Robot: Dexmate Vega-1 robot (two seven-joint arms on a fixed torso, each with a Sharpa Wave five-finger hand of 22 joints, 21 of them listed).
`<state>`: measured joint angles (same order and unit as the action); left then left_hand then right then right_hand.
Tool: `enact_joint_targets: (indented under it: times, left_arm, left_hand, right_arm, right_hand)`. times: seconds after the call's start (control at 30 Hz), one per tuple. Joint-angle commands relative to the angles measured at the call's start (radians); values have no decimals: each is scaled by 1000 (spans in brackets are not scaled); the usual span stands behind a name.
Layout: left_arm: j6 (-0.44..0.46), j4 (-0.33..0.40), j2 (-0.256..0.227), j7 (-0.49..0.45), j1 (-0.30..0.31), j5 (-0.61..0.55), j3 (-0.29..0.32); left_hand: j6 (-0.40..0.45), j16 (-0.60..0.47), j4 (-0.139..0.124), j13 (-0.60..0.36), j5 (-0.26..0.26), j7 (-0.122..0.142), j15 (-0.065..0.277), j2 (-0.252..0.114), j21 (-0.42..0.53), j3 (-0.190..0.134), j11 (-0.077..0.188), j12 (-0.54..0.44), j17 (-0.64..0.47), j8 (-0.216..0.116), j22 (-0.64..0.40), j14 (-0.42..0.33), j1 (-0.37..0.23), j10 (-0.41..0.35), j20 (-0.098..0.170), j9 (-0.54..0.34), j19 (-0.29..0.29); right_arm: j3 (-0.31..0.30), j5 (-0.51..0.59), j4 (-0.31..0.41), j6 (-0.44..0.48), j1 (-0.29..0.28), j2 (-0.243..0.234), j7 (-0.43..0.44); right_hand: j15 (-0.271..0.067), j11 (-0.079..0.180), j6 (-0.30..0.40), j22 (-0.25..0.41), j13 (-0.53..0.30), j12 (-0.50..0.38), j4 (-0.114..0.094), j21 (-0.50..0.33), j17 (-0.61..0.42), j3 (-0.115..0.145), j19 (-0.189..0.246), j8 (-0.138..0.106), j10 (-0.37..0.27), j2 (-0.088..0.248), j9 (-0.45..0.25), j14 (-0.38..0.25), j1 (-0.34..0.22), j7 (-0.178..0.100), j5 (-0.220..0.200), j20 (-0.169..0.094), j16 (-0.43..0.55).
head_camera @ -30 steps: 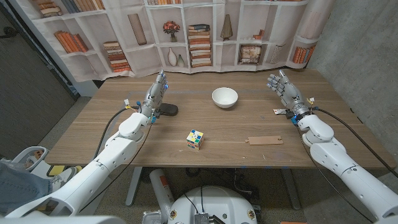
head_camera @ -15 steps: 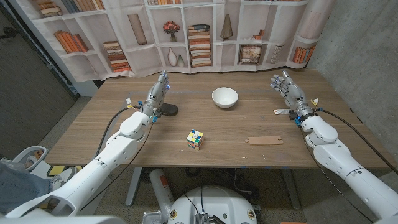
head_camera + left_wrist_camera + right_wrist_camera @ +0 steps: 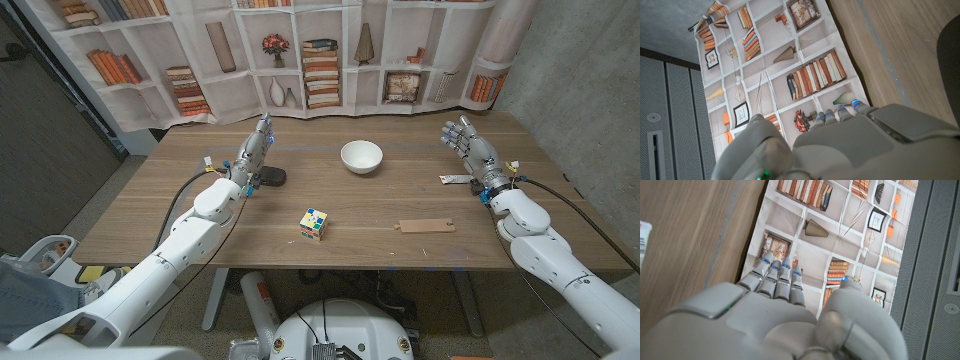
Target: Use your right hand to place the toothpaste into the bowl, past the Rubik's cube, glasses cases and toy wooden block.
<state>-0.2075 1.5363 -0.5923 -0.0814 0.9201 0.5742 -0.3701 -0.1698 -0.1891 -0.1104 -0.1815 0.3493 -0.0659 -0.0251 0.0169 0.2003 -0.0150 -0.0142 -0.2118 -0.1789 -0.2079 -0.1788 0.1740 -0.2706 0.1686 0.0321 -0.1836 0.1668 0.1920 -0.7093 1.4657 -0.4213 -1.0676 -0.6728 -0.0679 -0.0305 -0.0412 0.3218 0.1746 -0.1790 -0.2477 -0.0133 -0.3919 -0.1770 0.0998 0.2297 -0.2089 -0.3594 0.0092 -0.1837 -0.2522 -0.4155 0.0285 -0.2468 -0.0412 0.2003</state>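
Note:
The toothpaste [image 3: 451,179] is a small white tube lying on the table just left of my right wrist; its barcoded end [image 3: 643,238] shows at the edge of the right wrist view. My right hand [image 3: 468,148] stands above the table's right side with fingers partly bent, holding nothing. The white bowl [image 3: 361,156] sits at the far middle. A Rubik's cube [image 3: 313,224] lies near the front middle, with a flat wooden block [image 3: 426,226] to its right. A dark glasses case [image 3: 268,177] lies beside my left hand [image 3: 254,150], which holds nothing.
A bookshelf-print backdrop [image 3: 320,55] hangs behind the table's far edge. A concrete wall [image 3: 590,80] stands close on the right. Bare wood lies between the toothpaste and the bowl.
My right hand has drifted to the right and slightly toward the robot, away from the bowl. The left hand and the objects have stayed put.

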Motion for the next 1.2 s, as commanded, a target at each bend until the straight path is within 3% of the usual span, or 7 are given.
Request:
enact_joint_targets:
  times: [0.03,0.43,1.2]
  left_arm:
    - [7,19,-9,-5,11,0,4]
    - [-25,11,6,6,14,14,12]
    - [12,62,-11,-14,10,-12,1]
  left_hand:
    - [-47,-6,1,-3,10,3,5,0,6,2,1,-4,-2,-2,-3,75,-8,41,53,-2,167]
    - [-45,-5,2,-3,10,2,5,-1,4,5,3,-3,-2,-1,-3,73,-11,38,42,-2,170]
    - [-41,-3,3,-3,11,4,5,-4,3,10,5,0,-2,1,-3,72,-14,38,32,-2,171]
  right_arm:
    - [-30,12,29,-16,-41,-21,23]
    - [-55,70,87,14,-88,-63,94]
    - [-89,181,143,39,-157,-97,204]
  right_hand:
    - [-2,6,6,3,-3,2,10,4,-2,5,6,-3,-8,5,-4,-6,-16,-9,1,-18,-1]
    - [-3,14,8,4,-3,7,19,11,-1,13,7,0,-6,14,-5,-6,-32,-13,1,-19,-4]
    - [-8,20,-3,4,-3,13,32,23,-1,20,9,8,-8,18,-5,-3,-50,-16,3,-21,-10]
